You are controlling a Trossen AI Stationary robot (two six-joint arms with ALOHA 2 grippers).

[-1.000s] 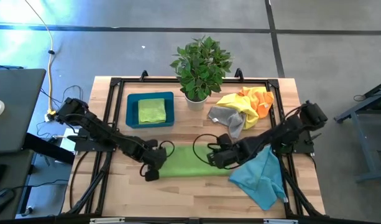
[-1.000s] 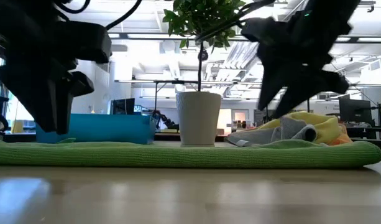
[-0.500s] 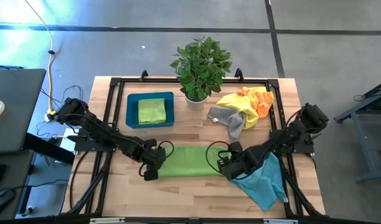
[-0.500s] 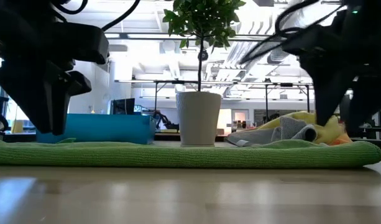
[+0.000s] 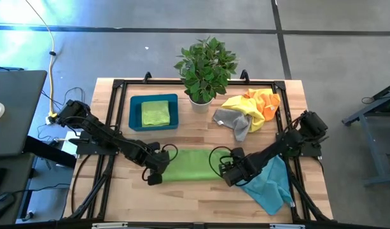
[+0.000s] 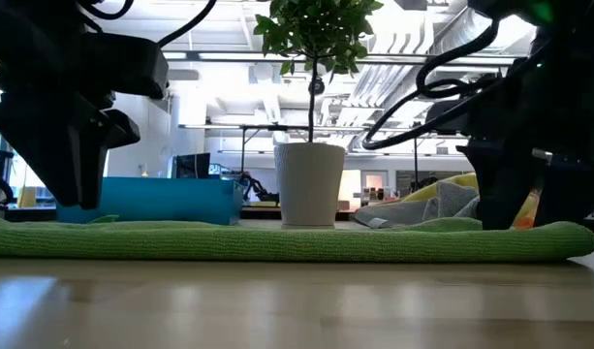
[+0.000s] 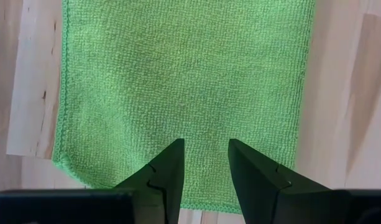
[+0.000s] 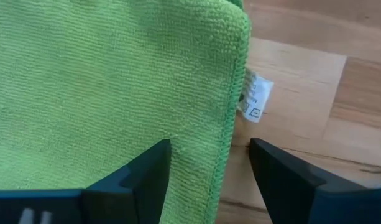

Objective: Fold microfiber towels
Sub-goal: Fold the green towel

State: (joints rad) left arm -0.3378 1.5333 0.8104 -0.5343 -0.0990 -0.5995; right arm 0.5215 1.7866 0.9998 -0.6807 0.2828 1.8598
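Note:
A lime green microfiber towel [image 5: 188, 164] lies flat as a folded strip on the table's near middle. My left gripper [image 5: 158, 166] is open above its left end, with both fingers over the cloth [image 7: 206, 144]. In the low view it hangs a little above the towel [image 6: 78, 199]. My right gripper [image 5: 225, 170] is open and low at the towel's right end. Its fingers stand astride a hemmed edge [image 8: 209, 149], beside a white label [image 8: 255, 99]: one over cloth, one over bare wood. A teal towel [image 5: 268, 181] lies crumpled under the right arm. My right gripper stands low at the green towel's right end [image 6: 510, 218], fingers pointing down; whether they touch the cloth I cannot tell.
A blue tray [image 5: 134, 114] at the far left holds a folded lime towel [image 5: 155, 113]. A potted plant [image 5: 204, 63] stands at the far middle. A pile of yellow, orange and grey towels [image 5: 249, 108] lies at the far right. Bare wood lies along the near edge.
My right gripper has gone toward the table's near edge and down, from over the green towel's middle-right to low at its right end. The towel has not moved.

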